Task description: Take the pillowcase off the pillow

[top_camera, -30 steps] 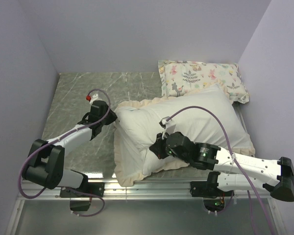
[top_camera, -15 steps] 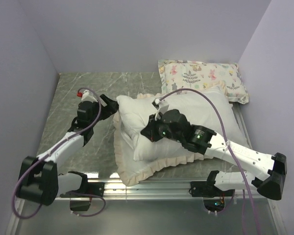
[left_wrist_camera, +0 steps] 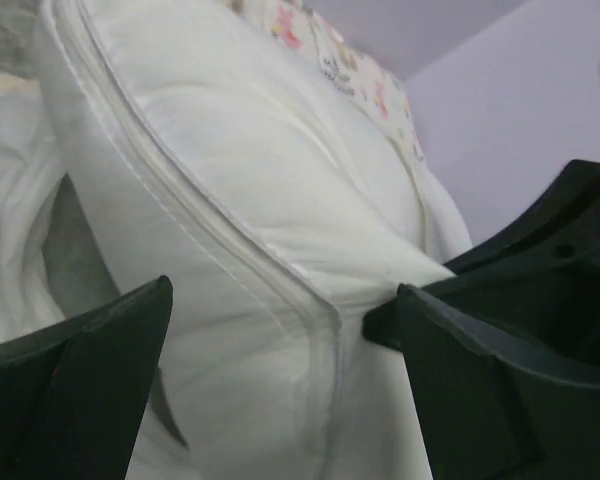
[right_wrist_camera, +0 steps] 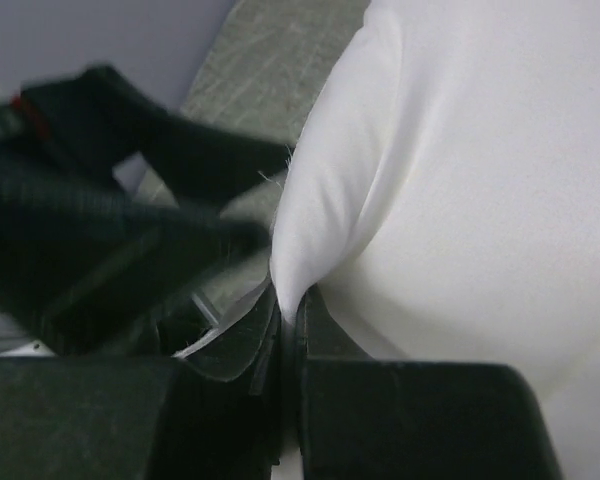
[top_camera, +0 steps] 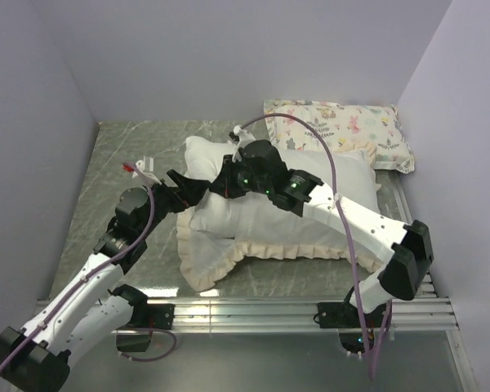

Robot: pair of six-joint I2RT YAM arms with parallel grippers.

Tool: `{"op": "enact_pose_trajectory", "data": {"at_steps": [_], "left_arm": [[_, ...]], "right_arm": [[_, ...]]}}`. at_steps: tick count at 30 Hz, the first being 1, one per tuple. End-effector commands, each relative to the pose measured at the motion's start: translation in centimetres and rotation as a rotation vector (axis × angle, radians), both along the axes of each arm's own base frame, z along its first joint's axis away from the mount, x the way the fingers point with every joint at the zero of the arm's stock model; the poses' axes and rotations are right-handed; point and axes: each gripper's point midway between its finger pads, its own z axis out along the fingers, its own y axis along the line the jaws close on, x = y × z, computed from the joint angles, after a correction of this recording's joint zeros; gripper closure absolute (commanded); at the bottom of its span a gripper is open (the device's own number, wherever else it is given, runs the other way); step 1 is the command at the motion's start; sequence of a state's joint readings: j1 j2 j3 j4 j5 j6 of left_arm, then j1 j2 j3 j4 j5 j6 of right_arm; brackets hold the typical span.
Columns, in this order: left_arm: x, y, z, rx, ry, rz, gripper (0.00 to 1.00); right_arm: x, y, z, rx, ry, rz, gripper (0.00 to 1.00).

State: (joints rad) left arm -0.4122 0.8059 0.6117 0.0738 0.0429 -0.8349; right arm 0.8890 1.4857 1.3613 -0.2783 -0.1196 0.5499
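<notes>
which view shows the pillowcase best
Top external: the pillowcase shows its ruffled border, lying under the pillow. Left wrist shows only white folds, perhaps its lining; right wrist shows only white cloth too.

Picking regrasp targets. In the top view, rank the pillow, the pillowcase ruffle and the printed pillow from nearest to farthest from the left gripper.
1. pillow: its left edge sits right at the open left gripper, mid-table.
2. pillowcase ruffle: under the pillow, toward the near edge.
3. printed pillow: in the far right corner, clearly farthest.
</notes>
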Motion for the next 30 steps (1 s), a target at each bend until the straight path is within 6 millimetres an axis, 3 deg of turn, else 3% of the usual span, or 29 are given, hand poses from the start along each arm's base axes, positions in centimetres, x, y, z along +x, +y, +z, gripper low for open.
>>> {"op": "enact_pose_trajectory", "data": {"at_steps": [1,9,14,17,22,24,25,27,28,29,30], "left_arm": [[-2.4,-1.7,-0.8,0.001,0.04,-0.085,0.01],[-5.6,-2.1,-1.6,0.0,0.035,-0.185,0.01],[-4.4,-2.6,-2.4,0.016,0.042,-0.179,0.01],[-3.7,-3.7,-1.9,-0.022,0.001,-0.211,0.01],[-1.6,-4.2,-3.7,-0.014,0.044,-0.174,0.04],[-0.8,-4.4,-4.2,-0.019,0.058,-0.158,0.18],[-0.4,-4.3,-4.6,-0.025,0.075,-0.136,0.45],[0.0,-4.0,-4.8,-0.029,0.092,-0.104,0.77],[0.4,-3.6,-5.2,-0.026,0.109,-0.069,0.99],[0.5,-3.4,-5.3,-0.021,0.118,-0.054,1.0],[0.5,-3.2,-5.6,-0.016,0.132,-0.041,0.99]], "right_arm": [[1.7,2.6,9.0,0.237,-0.118,0.035,1.0],[4.6,4.8,8.2,0.212,-0.092,0.053,1.0],[4.1,5.7,8.4,0.25,-0.063,0.087,1.0],[3.7,5.8,7.7,0.26,-0.045,0.097,1.0],[2.2,6.1,8.3,0.283,-0.037,0.134,1.0],[1.5,6.3,8.2,0.268,-0.039,0.149,1.0],[1.1,6.4,8.0,0.26,-0.04,0.154,1.0],[0.9,6.1,7.9,0.247,-0.049,0.151,1.0],[1.1,5.8,7.6,0.232,-0.054,0.135,1.0],[1.2,5.3,7.3,0.199,-0.06,0.12,0.99],[1.3,4.9,7.1,0.177,-0.064,0.105,0.91]]}}
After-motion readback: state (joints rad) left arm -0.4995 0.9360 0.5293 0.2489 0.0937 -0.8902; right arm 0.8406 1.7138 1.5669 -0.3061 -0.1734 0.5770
